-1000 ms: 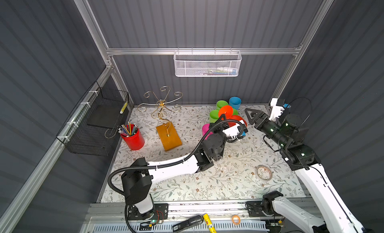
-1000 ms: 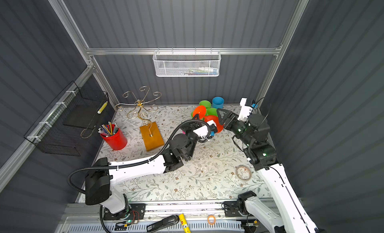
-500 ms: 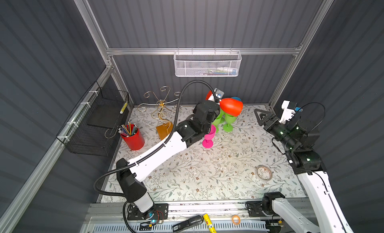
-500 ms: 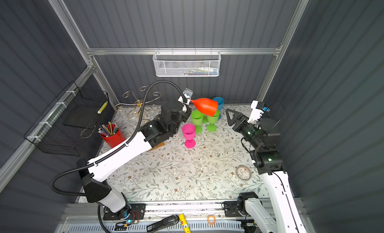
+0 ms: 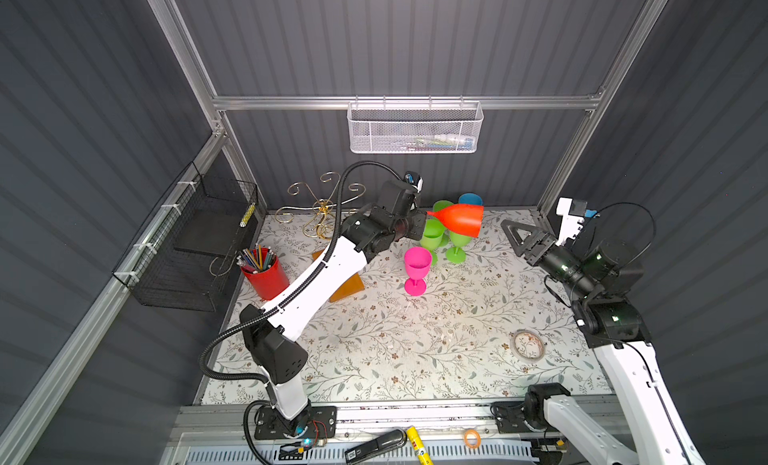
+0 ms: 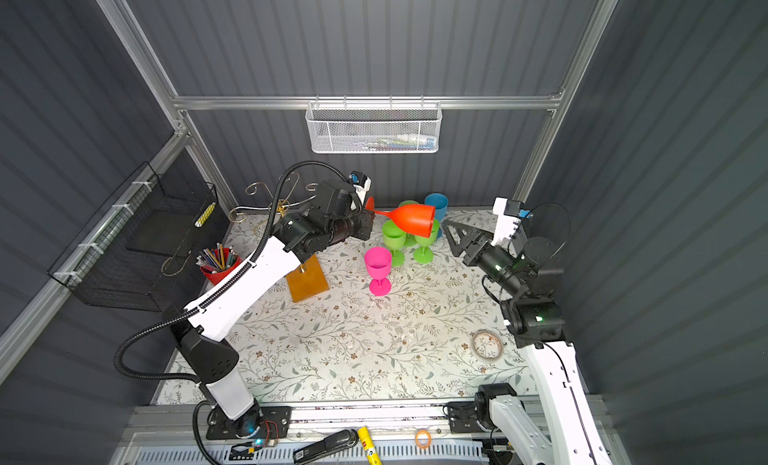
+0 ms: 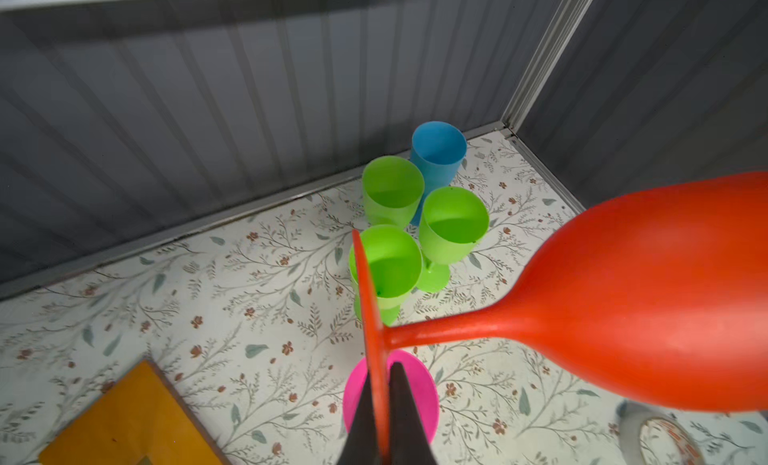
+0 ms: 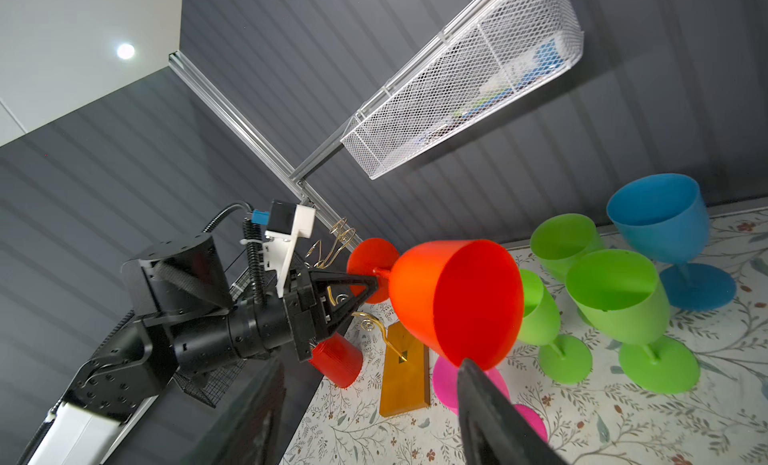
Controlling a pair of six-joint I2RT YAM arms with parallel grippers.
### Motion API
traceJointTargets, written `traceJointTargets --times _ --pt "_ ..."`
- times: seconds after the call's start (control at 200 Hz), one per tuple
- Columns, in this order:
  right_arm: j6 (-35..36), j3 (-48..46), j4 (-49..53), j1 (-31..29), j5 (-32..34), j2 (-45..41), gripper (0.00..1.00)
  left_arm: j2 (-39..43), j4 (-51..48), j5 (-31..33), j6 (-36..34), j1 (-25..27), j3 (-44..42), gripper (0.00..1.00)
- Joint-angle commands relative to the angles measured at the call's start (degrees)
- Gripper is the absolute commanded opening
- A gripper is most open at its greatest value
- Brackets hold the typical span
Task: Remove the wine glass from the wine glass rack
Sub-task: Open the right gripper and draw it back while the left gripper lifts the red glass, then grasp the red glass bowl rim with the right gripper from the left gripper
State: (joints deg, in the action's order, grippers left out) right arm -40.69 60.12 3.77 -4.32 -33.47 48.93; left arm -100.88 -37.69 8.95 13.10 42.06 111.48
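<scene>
left tool (image 7: 381, 384) clamps orange wine glass (image 5: 459, 224) foot, raised since | right tool (image 6: 451, 231) spread, empty

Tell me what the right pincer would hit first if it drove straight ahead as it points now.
Likely the orange wine glass, held sideways by its foot in the left pincer; its open mouth faces the right pincer. The gap between them is hard to judge.

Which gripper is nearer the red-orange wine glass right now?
Left. The left gripper is shut on the foot of the red-orange wine glass, held sideways; the right gripper stands open, apart, beyond its rim.
</scene>
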Motion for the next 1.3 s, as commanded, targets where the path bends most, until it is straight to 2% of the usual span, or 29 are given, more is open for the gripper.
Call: traceJointTargets --times 0.0,0.24,0.57,0.705,0.935,1.216,1.261,1.296 --pt "1.75 1.29 -2.55 0.19 -3.69 1.28 0.64 0.25 -0.87 -9.83 5.26 -1.53 1.74 0.00" --pt "3.49 3.03 -0.57 -0.98 -4.31 3.95 0.60 -0.09 0.01 -12.82 6.81 -2.34 0.96 0.00" --pt "10.63 8.78 5.10 -8.52 0.69 10.70 0.58 0.29 0.08 -12.91 6.50 -2.43 0.43 0.00" --pt "12.44 11.49 6.40 -10.78 1.65 13.62 0.48 0.86 0.16 -12.64 6.32 -2.51 -0.12 0.00" --pt "14.43 13.87 8.32 -12.58 3.06 14.79 0.23 1.30 0.37 -12.79 6.32 -2.78 -0.45 0.00" --pt "13.82 15.13 8.32 -13.08 2.36 17.69 0.00 1.74 0.87 -13.27 6.77 -2.96 -0.56 0.00" --pt "13.74 15.41 8.50 -13.09 2.51 17.88 0.00 1.90 0.71 -13.02 6.80 -2.95 -0.52 0.00" --pt "13.73 15.56 8.70 -13.06 2.74 17.85 0.00 1.92 0.61 -12.78 6.74 -3.04 -0.48 0.07"
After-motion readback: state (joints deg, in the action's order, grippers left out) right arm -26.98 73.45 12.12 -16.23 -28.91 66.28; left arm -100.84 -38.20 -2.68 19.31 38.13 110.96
